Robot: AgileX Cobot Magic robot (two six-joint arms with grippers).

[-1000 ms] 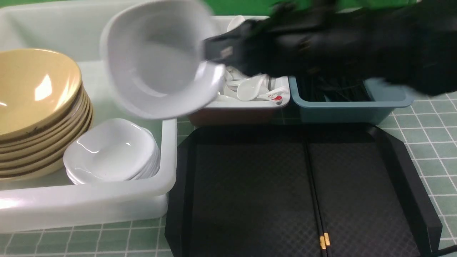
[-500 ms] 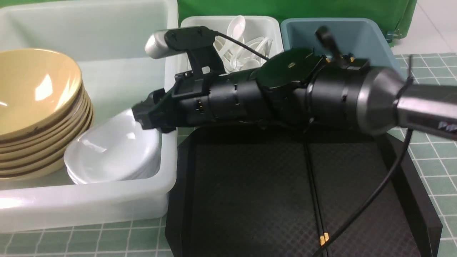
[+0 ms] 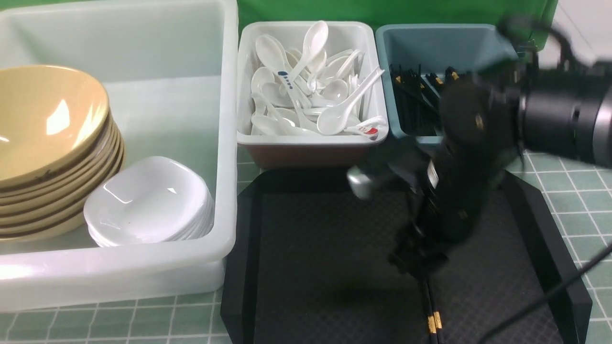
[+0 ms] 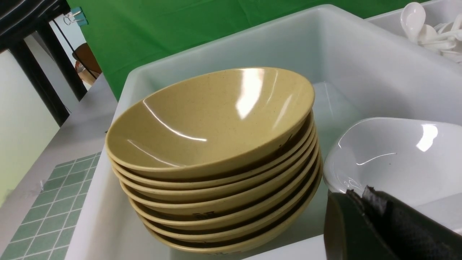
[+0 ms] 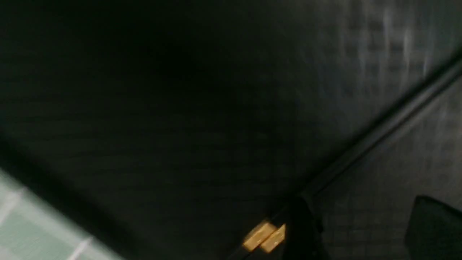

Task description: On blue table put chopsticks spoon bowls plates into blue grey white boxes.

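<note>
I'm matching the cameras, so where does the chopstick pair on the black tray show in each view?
Front: chopsticks on the black tray, near edge, right of centre.
Left wrist: not in it.
Right wrist: slanting across the tray, gold bands showing.
Shared landmark: that tray, absent from left wrist.

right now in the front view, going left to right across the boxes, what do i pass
stack of tan bowls → stack of white plates, both inside the large tub → white box of spoons → blue-grey box of chopsticks
</note>
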